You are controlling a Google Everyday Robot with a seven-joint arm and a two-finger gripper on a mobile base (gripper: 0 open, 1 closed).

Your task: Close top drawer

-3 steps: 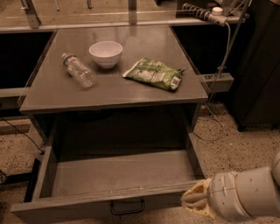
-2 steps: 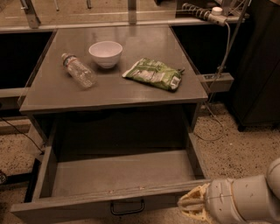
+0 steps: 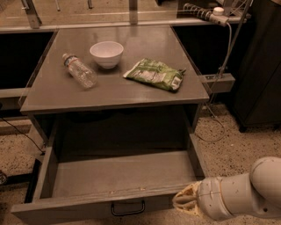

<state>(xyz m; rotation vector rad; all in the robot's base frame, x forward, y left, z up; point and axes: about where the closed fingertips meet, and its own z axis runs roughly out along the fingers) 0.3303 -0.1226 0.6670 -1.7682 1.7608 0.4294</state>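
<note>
The top drawer point(image 3: 118, 176) is a wide grey wooden tray pulled far out from under the grey cabinet top point(image 3: 52, 94). It holds nothing. Its front panel point(image 3: 79, 209) runs along the bottom edge of the view with a small black bar handle point(image 3: 127, 208) at centre. My gripper point(image 3: 181, 201) comes in from the lower right on a white arm. Its pale tip sits at the right end of the drawer's front panel, close against it.
On the cabinet top lie a clear plastic bottle point(image 3: 80, 70), a white bowl point(image 3: 106, 53) and a green snack bag point(image 3: 154, 74). A power strip point(image 3: 203, 12) with a cable hangs at the upper right. A dark cabinet point(image 3: 259, 66) stands right. The floor point(image 3: 228, 147) is speckled.
The arm and gripper have shifted slightly left and down along the drawer's front right corner. The drawer has not visibly moved.
</note>
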